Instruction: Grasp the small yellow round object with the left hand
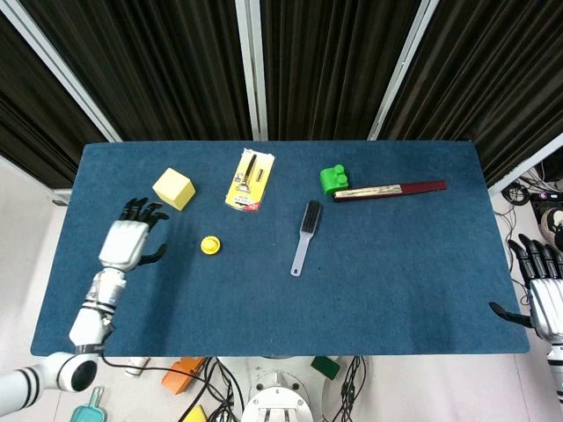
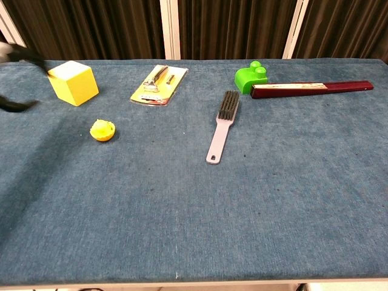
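Note:
The small yellow round object (image 1: 209,244) (image 2: 102,130) lies alone on the blue table, in front of the yellow cube. My left hand (image 1: 127,241) hovers well to its left with fingers spread and nothing in it; in the chest view only blurred dark fingertips (image 2: 18,56) show at the left edge. My right hand (image 1: 544,297) hangs off the table's right edge, fingers apart and empty.
A yellow cube (image 1: 173,188) (image 2: 73,82) sits behind the round object. A carded tool pack (image 1: 250,179), a grey brush (image 1: 305,236), a green block (image 1: 332,179) and a dark red stick (image 1: 391,190) lie further right on the blue table (image 1: 369,290).

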Controlling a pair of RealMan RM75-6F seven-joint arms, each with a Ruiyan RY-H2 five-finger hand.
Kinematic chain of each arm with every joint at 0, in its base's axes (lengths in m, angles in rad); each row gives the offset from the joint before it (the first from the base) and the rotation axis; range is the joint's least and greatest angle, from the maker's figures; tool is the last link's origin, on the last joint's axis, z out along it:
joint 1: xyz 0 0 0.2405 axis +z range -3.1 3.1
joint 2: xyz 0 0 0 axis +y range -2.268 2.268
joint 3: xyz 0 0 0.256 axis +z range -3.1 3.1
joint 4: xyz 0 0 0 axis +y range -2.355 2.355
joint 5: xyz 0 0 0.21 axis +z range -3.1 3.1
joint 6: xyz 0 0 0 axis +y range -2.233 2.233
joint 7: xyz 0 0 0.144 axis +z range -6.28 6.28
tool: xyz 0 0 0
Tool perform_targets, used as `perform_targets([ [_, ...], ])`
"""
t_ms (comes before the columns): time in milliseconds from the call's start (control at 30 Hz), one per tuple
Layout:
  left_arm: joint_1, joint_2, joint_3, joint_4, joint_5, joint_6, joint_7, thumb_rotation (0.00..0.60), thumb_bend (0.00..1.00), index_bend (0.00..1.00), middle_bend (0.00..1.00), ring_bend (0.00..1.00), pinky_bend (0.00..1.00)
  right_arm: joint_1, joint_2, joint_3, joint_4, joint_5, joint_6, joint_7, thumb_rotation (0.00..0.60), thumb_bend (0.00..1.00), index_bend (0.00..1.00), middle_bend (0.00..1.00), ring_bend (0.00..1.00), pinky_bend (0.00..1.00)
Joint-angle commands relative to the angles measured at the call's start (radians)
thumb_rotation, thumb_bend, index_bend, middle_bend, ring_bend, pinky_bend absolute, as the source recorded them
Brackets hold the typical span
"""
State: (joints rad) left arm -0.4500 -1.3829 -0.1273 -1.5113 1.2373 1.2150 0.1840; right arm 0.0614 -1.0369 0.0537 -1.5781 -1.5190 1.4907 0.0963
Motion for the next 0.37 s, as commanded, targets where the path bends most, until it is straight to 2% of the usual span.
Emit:
perform_targets([
  [33,0.115,0.104,0.050,-0.057,0.028,0.101,-0.088,0.600,0.30,0.25,0.15,0.04,0.00,0.000,-0.005,-0.001,0.011,0.003,-0.005,0.012,0.600,0.14,0.00,0.02,0.00,0.05],
  [200,0.238,0.171,0.105,-0.079,0.084,0.239,-0.154,0.600,0.27,0.24,0.15,0.04,0.00,0.002,-0.011,-0.002,0.018,-0.010,0.002,0.021,0.600,0.14,0.00,0.02,0.00,0.05],
  [367,0.320,0.195,0.135,-0.087,0.146,0.349,-0.194,0.600,0.27,0.23,0.15,0.04,0.00,0.008,-0.011,-0.001,0.007,-0.028,0.006,0.020,0.600,0.14,0.00,0.02,0.00,0.05],
])
